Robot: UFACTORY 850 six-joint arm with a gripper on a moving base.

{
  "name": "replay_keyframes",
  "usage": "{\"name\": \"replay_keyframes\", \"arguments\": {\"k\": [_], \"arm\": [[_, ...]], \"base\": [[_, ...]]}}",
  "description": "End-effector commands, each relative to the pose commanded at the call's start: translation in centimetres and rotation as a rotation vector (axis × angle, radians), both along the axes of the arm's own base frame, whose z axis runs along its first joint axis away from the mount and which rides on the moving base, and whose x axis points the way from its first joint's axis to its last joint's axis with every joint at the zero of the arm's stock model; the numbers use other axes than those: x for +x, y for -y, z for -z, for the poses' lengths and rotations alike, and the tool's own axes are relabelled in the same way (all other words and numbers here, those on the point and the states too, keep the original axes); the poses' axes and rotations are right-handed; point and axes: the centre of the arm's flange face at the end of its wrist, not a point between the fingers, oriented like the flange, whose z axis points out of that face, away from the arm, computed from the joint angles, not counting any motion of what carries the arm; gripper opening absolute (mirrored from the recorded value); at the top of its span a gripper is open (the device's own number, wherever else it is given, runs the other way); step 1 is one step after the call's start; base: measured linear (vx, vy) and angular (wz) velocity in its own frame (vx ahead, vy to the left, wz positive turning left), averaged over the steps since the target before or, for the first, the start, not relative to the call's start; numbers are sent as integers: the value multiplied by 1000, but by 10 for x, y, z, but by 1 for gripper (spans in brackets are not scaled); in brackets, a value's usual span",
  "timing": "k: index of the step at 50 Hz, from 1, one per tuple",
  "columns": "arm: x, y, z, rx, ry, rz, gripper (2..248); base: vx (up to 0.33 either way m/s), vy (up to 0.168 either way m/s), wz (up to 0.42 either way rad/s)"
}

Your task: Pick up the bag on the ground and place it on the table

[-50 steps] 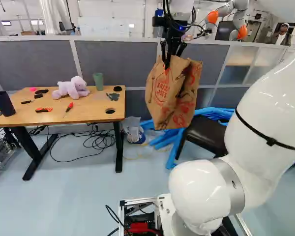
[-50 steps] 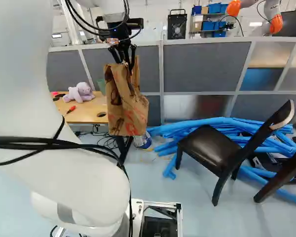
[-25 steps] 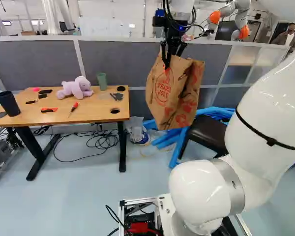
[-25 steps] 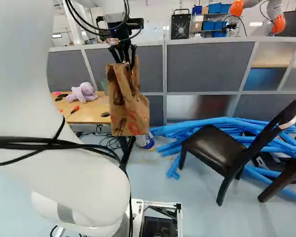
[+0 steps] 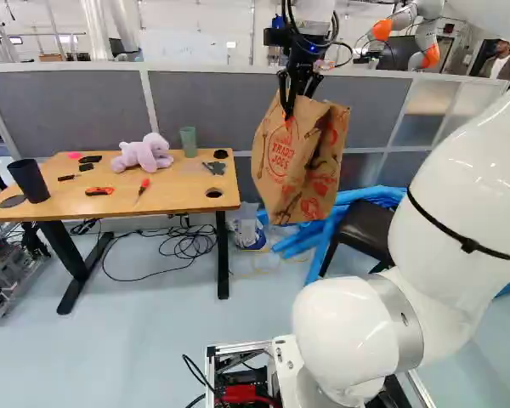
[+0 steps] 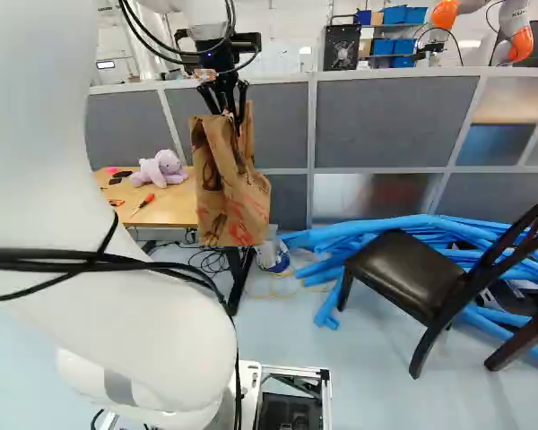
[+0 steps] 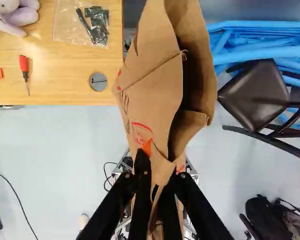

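Partition: long grey-panelled wall with pale frame (image 5: 221, 110), runs behind the desk.
Arm: thick white jointed arm (image 5: 459, 195), black strap around it, reaching forward.
Desk: light wooden top (image 5: 178, 191) on black legs, at the left of the left base view.
Another robot: white with orange joint covers (image 6: 522, 43), beyond the partition.
Tubes: heap of long bright-blue tubes (image 6: 341, 235) on the floor, by the partition.
Chair: dark wooden frame, black padded seat (image 6: 403, 273), in front of the tubes.
Bag: brown paper bag (image 5: 293, 174), hanging in the air off the end of the desk, touching neither desk nor floor. Opening partly spread, edges creased.
Print: red round emblem with lettering on one face of the bag, more red print on the adjoining side.
Claw: black, two-fingered (image 5: 291, 110), pinching the paper of the bag between its fingers.
Plush: lilac stuffed animal (image 5: 144, 155), on the desk toward the back.
Dark cup: tall black tumbler (image 5: 29, 181), near the far end of the desk from the bag.
Green cup: tapered, upright (image 5: 188, 142), just beside the plush.
Pouch: clear plastic (image 7: 70, 20), small black pieces with it, on the desk.
Screwdriver: red handle (image 7: 23, 62), thin shaft toward the desk's near edge.
Cutter: orange-and-black hand tool (image 5: 99, 191), between dark cup and screwdriver.
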Motion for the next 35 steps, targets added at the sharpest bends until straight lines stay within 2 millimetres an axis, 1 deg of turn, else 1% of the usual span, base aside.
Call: {"name": "replay_keyframes", "arguments": {"k": [13, 35], "arm": [[0, 0, 0, 0, 0, 0, 25], [0, 0, 0, 0, 0, 0, 25]], "base": [[85, 129, 8], [88, 163, 150]]}}
